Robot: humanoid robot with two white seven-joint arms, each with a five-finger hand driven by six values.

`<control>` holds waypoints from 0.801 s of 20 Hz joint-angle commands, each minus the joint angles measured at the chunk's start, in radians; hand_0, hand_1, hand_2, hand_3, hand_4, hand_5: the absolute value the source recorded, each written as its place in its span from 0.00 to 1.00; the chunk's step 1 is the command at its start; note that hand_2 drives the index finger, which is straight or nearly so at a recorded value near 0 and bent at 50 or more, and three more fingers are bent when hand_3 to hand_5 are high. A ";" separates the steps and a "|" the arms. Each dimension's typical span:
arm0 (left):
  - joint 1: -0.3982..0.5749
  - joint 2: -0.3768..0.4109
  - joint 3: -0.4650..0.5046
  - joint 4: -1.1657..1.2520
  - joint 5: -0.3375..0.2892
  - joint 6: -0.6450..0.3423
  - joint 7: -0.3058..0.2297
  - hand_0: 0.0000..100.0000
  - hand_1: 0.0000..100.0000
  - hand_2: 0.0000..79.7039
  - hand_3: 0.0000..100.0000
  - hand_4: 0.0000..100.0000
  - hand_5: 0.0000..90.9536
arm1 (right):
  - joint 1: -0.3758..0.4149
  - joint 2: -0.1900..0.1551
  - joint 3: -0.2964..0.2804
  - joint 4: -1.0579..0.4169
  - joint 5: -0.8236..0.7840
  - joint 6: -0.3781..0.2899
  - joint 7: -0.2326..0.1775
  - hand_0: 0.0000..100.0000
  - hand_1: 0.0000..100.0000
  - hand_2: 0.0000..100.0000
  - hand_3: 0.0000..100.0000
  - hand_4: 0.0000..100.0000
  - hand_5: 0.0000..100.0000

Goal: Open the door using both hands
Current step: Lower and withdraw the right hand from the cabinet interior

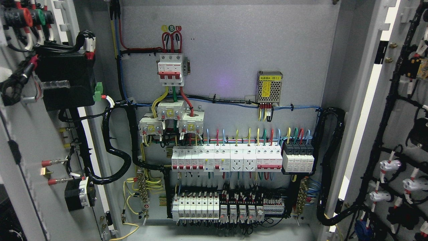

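A grey metal cabinet back panel [227,50] fills the view, lit evenly, with wiring and switchgear mounted across it. No fingers are seen anywhere in the head view; neither arm enters from the lower corners, so whether the hands are open or closed cannot be told, and places cannot be measured from them.

Both doors are found swung wide: the left door [20,140] is seen at the left edge with black boxes and cable bundles on its inner face, and the right door [401,134] at the right edge, carrying a black cable loom [384,110] and white plugs. The task is judged to be essentially done.

Between the doors, a red-and-white main breaker [171,68] is mounted high, a perforated power supply [269,87] to its right, and a row of white breakers [227,159] lower down, with a second row beneath.

Trouble could be caused if a door were allowed to swing back, since the looms bridging hinge gaps could be pinched. Exposed terminals could be brushed if a hand were brought inside.
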 commanded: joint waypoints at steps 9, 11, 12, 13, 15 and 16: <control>0.000 -0.001 0.000 0.000 0.000 0.000 0.000 0.00 0.00 0.00 0.00 0.00 0.00 | -0.002 0.018 0.036 0.001 0.005 -0.003 0.000 0.00 0.00 0.00 0.00 0.00 0.00; 0.000 -0.001 0.000 0.000 0.000 0.000 0.000 0.00 0.00 0.00 0.00 0.00 0.00 | 0.002 0.015 0.010 0.004 0.003 -0.005 0.000 0.00 0.00 0.00 0.00 0.00 0.00; 0.000 -0.001 0.000 0.000 0.000 0.000 0.000 0.00 0.00 0.00 0.00 0.00 0.00 | 0.004 0.013 -0.007 0.005 0.003 -0.005 0.000 0.00 0.00 0.00 0.00 0.00 0.00; 0.000 -0.001 0.000 0.000 0.000 0.000 0.000 0.00 0.00 0.00 0.00 0.00 0.00 | 0.004 0.010 -0.018 0.005 0.003 -0.005 0.000 0.00 0.00 0.00 0.00 0.00 0.00; 0.000 0.000 0.000 0.000 0.000 0.000 0.000 0.00 0.00 0.00 0.00 0.00 0.00 | 0.004 0.006 -0.051 0.005 0.002 -0.005 0.002 0.00 0.00 0.00 0.00 0.00 0.00; 0.000 0.000 0.000 0.000 0.000 0.000 0.000 0.00 0.00 0.00 0.00 0.00 0.00 | 0.004 0.005 -0.073 0.007 0.002 -0.003 0.003 0.00 0.00 0.00 0.00 0.00 0.00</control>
